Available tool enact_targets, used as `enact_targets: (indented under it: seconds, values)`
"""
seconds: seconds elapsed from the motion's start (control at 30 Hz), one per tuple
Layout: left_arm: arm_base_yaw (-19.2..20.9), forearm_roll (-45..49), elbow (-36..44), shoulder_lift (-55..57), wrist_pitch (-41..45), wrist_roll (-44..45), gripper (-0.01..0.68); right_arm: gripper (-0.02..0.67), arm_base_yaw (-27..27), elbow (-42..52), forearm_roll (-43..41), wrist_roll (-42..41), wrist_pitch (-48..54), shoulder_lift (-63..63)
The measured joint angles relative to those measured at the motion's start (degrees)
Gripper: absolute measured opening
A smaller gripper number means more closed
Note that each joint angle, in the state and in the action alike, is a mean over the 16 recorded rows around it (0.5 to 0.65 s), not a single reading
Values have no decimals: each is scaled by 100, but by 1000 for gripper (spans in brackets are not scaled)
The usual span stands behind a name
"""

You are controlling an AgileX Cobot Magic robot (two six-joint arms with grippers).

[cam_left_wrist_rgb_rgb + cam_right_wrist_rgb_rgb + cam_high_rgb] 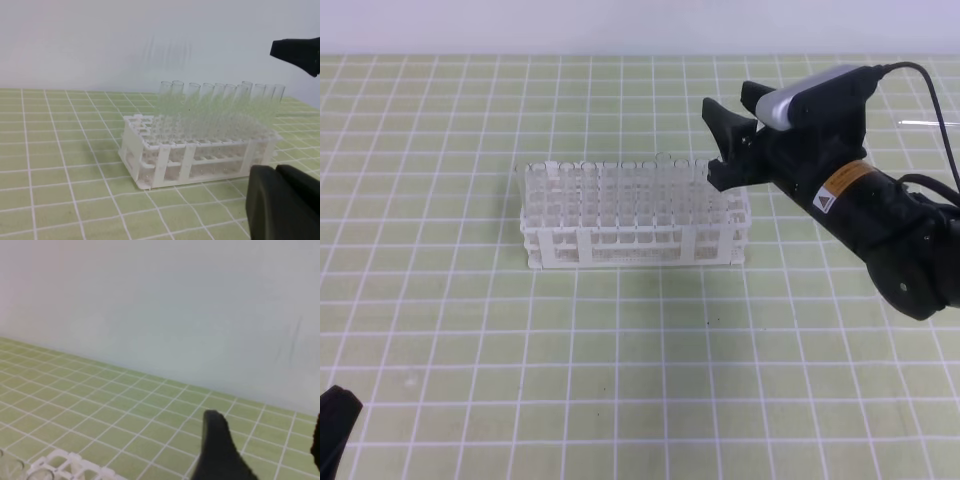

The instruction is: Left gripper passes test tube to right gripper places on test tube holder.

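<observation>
black right gripper hangs wide open over the one white test tube holder, holding nothing; my left gripper is open, empty.

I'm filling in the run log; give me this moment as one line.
right pincer: open, empty, over right end of test tube holder | left pincer: open, bottom-left, away from holder | tubes: upright in front row

You are looking at a work surface covered in pale yellow-green squares ruled off by white lines, running to every edge of the high view but the top. Behind it stands a plain whitish wall (a few faint grey streaks show on it), meeting the surface in a straight line. Light is soft and even.
</observation>
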Motion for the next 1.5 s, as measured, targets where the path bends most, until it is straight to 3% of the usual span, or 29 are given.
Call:
enact_targets:
  seconds: [0.3, 0.77, 0.87, 1.23, 1.5]
  values:
    - [0, 0, 12, 4, -10, 0, -2, 339, 0, 1, -24, -13, 521, -589]
    - [0, 1, 24, 6, -9, 0, -2, 41, 0, 506, -34, 85, 2811, -3242]
    - [0, 1, 24, 7, -13, 0, -2, 3, 0, 690, -8, 179, 3320, -3872]
    - [0, 2, 42, 11, -28, 0, -2, -14, 0, 1057, 81, 462, 5370, -5380]
    - [0, 1, 36, 7, -23, 0, -2, -15, -81, 1286, 62, 391, 6163, -5982]
